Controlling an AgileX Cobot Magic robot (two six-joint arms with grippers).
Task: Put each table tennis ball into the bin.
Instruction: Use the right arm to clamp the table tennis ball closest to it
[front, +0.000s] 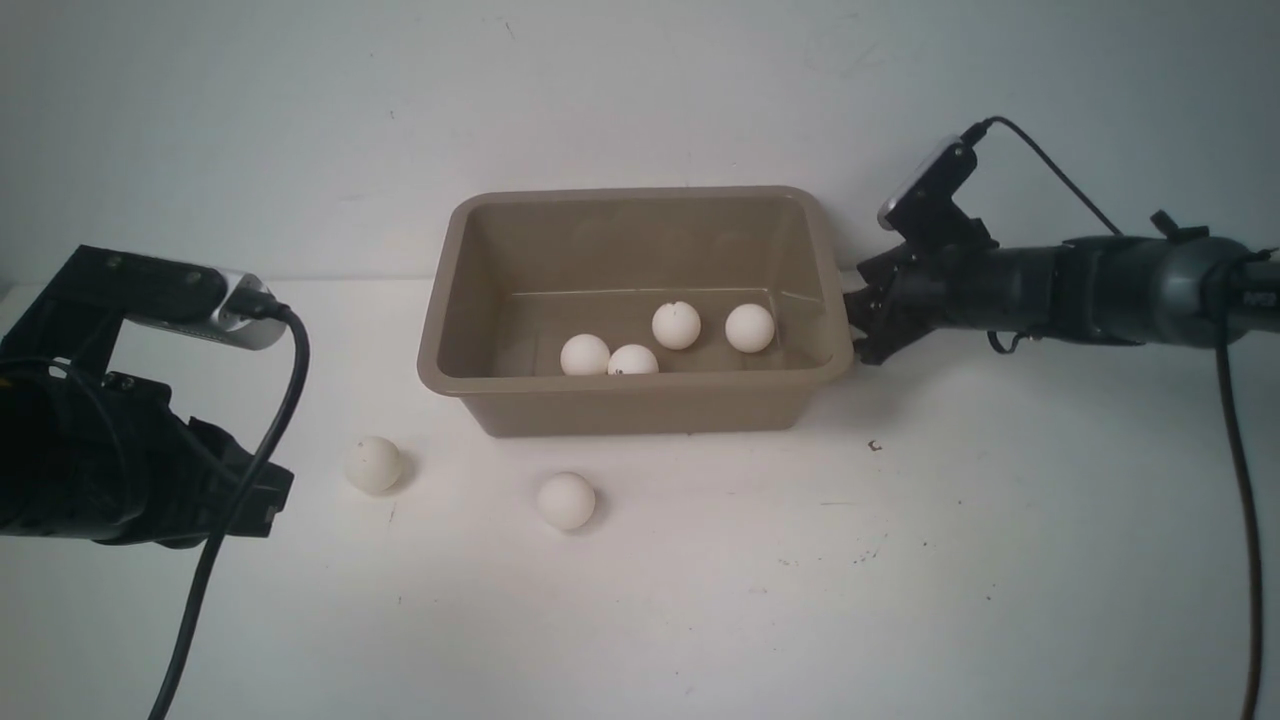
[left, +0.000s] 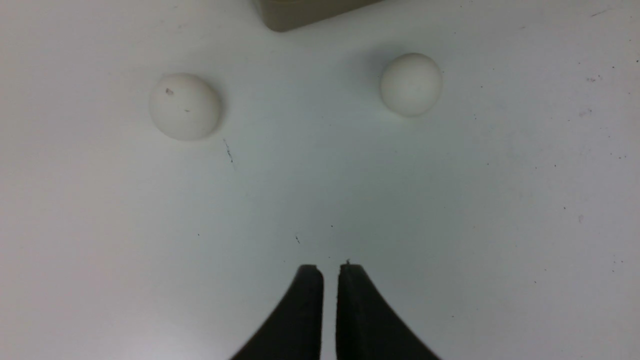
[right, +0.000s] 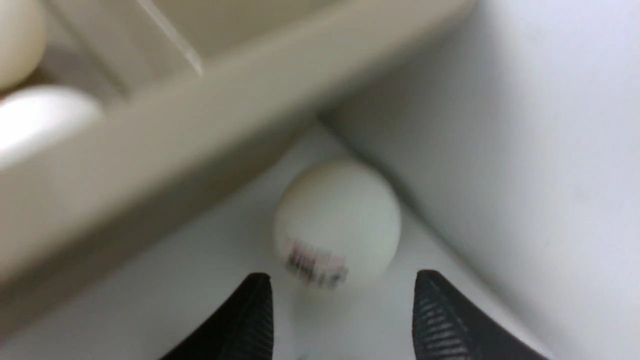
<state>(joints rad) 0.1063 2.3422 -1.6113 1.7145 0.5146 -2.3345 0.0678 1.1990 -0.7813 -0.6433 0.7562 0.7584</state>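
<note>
Beside bin, R jaws open nr marked ball.

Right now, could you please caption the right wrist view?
Open black tool near a cream-white ball beside the taupe plastic bin.

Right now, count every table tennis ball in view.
7: four inside the bin, one left of its front, one before it, one beside its right wall. The near wall may hide more.
</note>
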